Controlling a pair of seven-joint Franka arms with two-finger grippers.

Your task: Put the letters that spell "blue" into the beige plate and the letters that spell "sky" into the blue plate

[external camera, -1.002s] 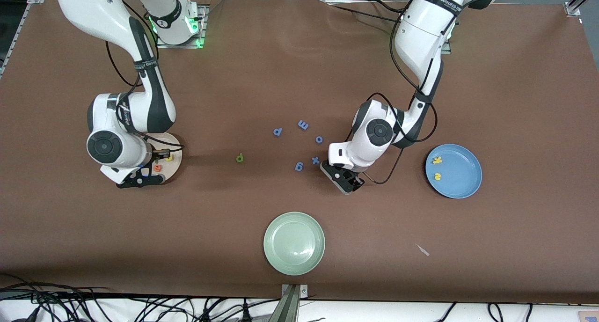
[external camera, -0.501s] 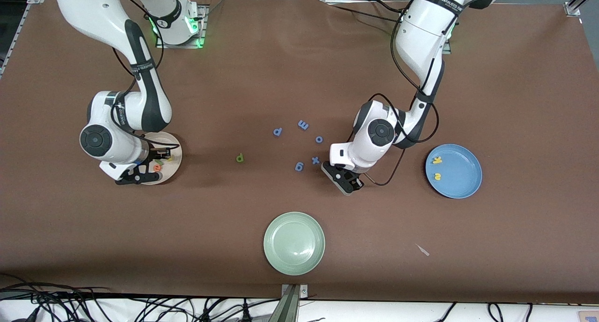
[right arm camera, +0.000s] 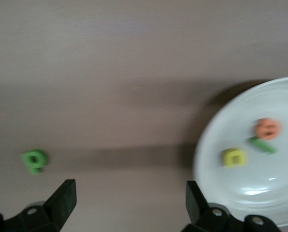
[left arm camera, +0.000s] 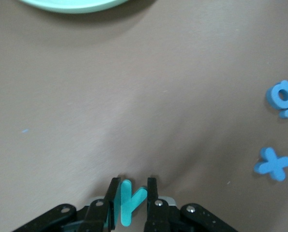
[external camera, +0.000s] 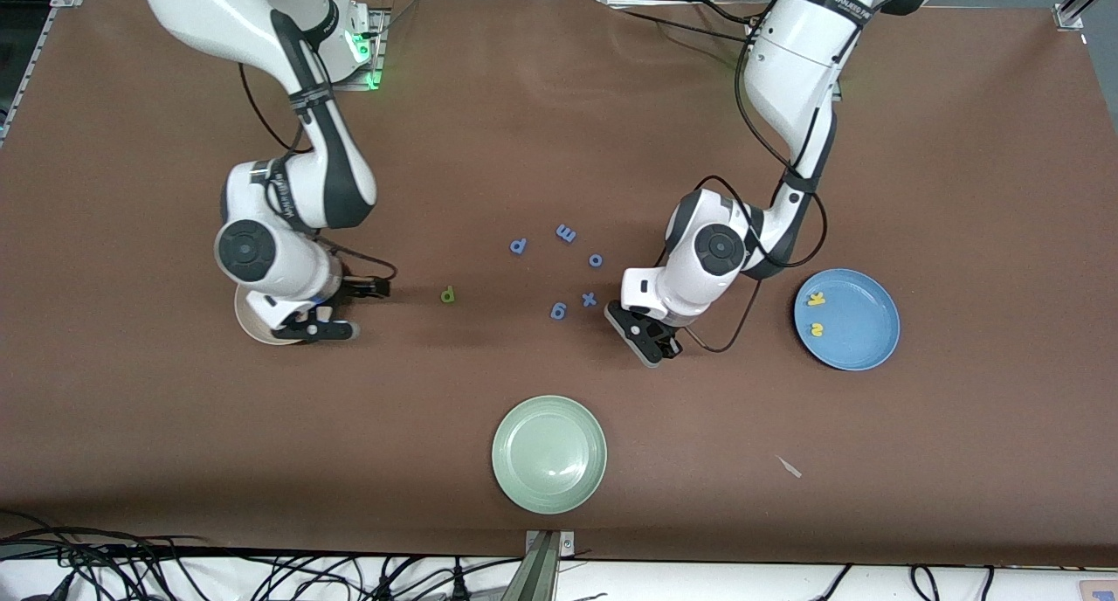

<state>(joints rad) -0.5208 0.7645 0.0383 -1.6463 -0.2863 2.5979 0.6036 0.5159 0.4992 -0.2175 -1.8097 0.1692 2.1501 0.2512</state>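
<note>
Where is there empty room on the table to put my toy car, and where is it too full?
Bare brown table lies between the green plate and the blue plate, and between the green "b" and the green plate. It is crowded around the blue letters, where the left pincer is shut on the teal "y".

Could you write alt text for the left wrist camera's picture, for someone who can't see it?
The left gripper is shut on a teal letter y at the brown table. Two blue foam shapes, a g and an x, lie nearby, and the rim of the pale green plate shows at the edge.
</note>
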